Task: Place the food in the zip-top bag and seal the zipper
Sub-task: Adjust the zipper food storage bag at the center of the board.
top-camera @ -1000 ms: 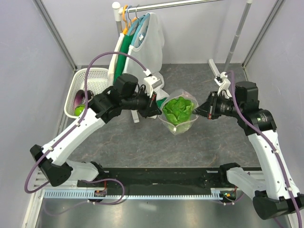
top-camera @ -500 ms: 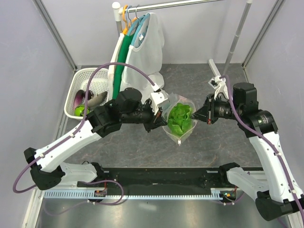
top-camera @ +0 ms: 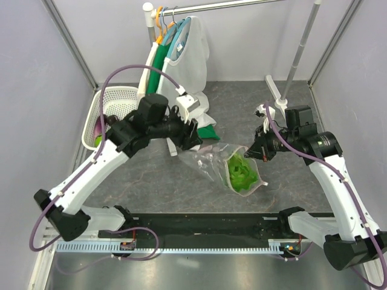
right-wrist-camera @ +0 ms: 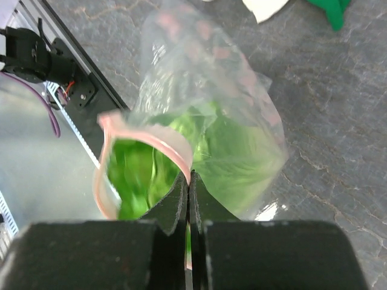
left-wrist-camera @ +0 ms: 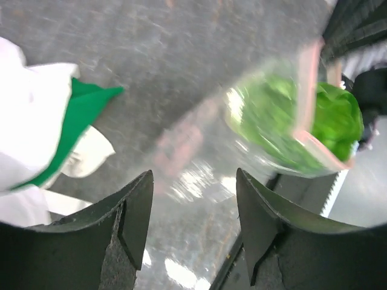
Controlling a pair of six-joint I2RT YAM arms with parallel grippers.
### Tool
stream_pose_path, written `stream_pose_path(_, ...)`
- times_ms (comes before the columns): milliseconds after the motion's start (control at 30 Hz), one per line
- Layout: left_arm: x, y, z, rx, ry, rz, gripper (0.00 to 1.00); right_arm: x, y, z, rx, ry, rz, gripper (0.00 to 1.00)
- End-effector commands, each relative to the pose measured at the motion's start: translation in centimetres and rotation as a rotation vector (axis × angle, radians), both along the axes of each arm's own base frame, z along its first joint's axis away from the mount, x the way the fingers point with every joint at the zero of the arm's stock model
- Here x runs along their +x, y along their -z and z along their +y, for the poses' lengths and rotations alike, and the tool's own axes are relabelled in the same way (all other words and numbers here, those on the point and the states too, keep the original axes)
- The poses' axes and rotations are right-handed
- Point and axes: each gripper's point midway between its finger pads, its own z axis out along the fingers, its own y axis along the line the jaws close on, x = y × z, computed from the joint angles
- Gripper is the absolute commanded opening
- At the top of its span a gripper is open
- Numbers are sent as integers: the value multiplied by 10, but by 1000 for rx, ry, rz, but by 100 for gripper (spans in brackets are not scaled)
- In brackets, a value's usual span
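Observation:
The clear zip-top bag [top-camera: 217, 163] hangs above the grey table with the leafy green lettuce head [top-camera: 242, 173] inside it. My right gripper [top-camera: 250, 152] is shut on the pink zipper [right-wrist-camera: 145, 132] at the bag's mouth, and the mouth gapes in a loop over the lettuce [right-wrist-camera: 224, 151]. My left gripper [top-camera: 192, 136] hovers up-left of the bag, open, nothing between its fingers [left-wrist-camera: 136, 211]; the blurred bag [left-wrist-camera: 193, 151] and lettuce [left-wrist-camera: 284, 118] lie beyond them. A purple eggplant [top-camera: 98, 125] and a small green fruit [top-camera: 97, 141] sit in the white basket [top-camera: 121, 96], partly hidden by the left arm.
White and green garments [top-camera: 184, 54] hang from a rack at the back, their hems [left-wrist-camera: 54, 121] reaching the table near my left gripper. The rack's post [top-camera: 300, 45] stands back right. A black rail [top-camera: 205, 225] runs along the near edge. Walls close both sides.
My left gripper opened, let go of the bag's mouth and drew back up-left. The bag with the lettuce dropped down and right, held only by my right gripper, which moved slightly lower.

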Motion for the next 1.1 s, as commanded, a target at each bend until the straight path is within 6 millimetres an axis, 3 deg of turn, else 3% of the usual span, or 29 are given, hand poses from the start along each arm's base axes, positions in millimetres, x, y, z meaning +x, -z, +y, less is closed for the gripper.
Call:
stream_pose_path(0, 7, -20, -24, -57, 71, 43, 64, 4, 6, 2, -9, -22, -4, 0)
stream_pose_path(67, -5, -17, -34, -77, 120, 104, 64, 6, 5, 2, -8, -13, -1, 0)
stream_pose_path(200, -50, -1, -43, -89, 267, 169, 65, 7, 0, 4, 12, 7, 9, 0)
stream_pose_path(333, -78, -10, -38, -122, 462, -44, 70, 6, 0, 7, 26, -2, 19, 0)
stream_pose_path(433, -71, -9, -40, -90, 515, -237, 68, 6, 0, 7, 25, -6, 15, 0)
stream_pose_path(600, -60, 9, -44, -6, 687, -495, 58, 6, -1, 9, 27, -15, 15, 0)
stream_pose_path(800, -65, 14, -60, -34, 821, -564, 54, 3, -3, 10, 26, -18, 12, 0)
stream_pose_path(1067, -66, 26, -82, -17, 867, -580, 48, 2, -2, 11, 31, -23, 22, 0)
